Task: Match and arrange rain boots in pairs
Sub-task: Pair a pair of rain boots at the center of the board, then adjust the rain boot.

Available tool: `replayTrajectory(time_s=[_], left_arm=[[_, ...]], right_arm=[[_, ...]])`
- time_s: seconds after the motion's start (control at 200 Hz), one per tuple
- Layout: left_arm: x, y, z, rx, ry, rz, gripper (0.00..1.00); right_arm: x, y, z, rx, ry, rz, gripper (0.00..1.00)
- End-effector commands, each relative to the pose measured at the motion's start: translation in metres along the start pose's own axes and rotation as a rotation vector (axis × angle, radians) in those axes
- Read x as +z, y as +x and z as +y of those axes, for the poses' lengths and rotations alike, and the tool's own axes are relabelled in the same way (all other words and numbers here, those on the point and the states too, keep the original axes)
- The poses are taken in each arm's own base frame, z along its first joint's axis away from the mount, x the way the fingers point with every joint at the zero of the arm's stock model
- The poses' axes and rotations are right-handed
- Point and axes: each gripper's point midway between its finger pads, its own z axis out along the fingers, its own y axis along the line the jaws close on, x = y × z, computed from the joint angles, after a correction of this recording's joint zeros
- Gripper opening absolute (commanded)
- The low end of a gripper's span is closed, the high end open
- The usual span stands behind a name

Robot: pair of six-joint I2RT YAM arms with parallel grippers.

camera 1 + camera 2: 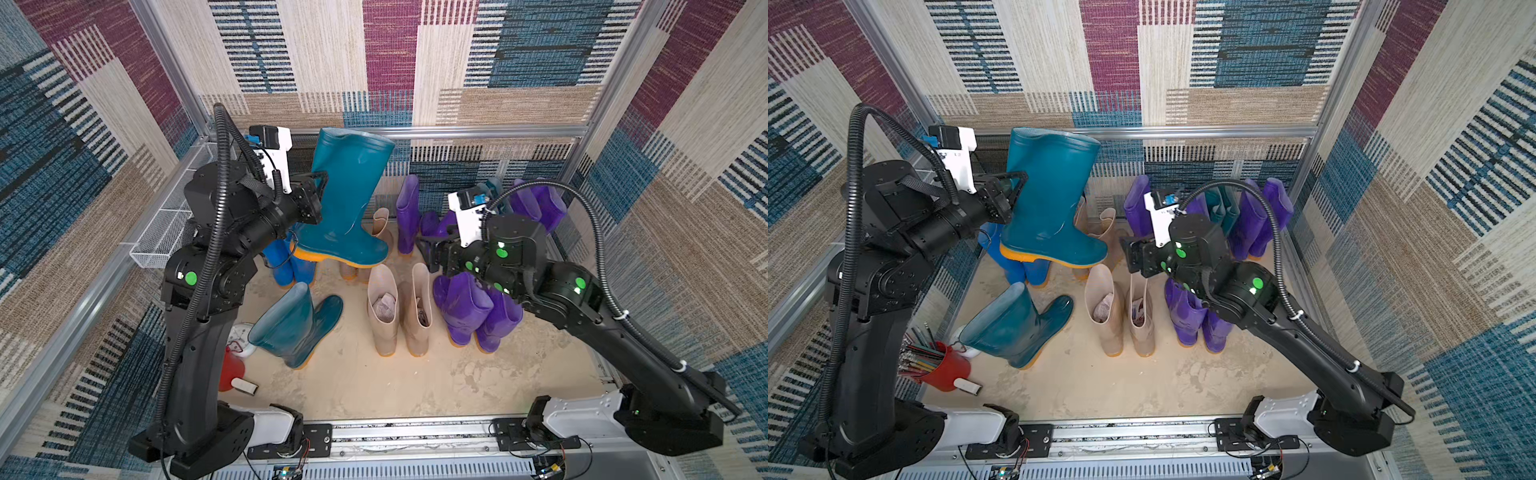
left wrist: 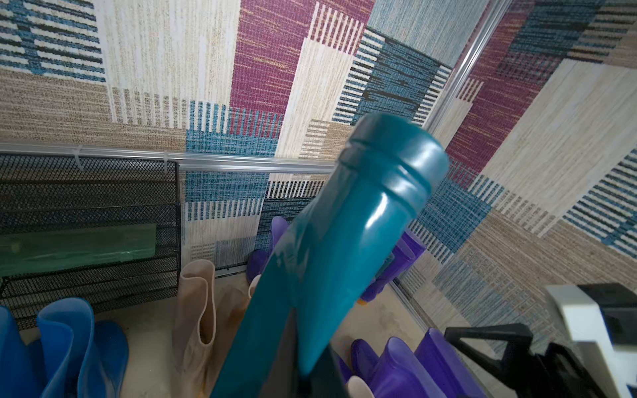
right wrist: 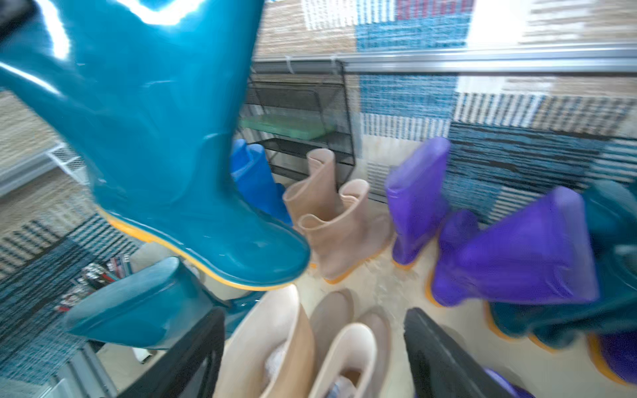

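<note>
The left hand (image 1: 318, 187) grips the teal boot (image 1: 353, 199) by the shaft, aloft, likely to join its tilted mate (image 1: 291, 328) at near left; the right hand (image 1: 430, 249) hangs open.

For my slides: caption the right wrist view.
Lifted teal boot above beige boots framed by the open right gripper.

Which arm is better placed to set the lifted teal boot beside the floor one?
Left: the left hand grips the lifted teal boot, near the other teal boot. The right hand is open and empty.
</note>
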Motion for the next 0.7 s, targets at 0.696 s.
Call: replayTrajectory(time_s=[0.696], left_arm=[[-0.013, -0.025, 0.019, -0.335, -0.066, -0.223, 0.00]], right_arm=[[0.129, -0.041, 0.149, -0.086, -0.121, -0.202, 0.95]])
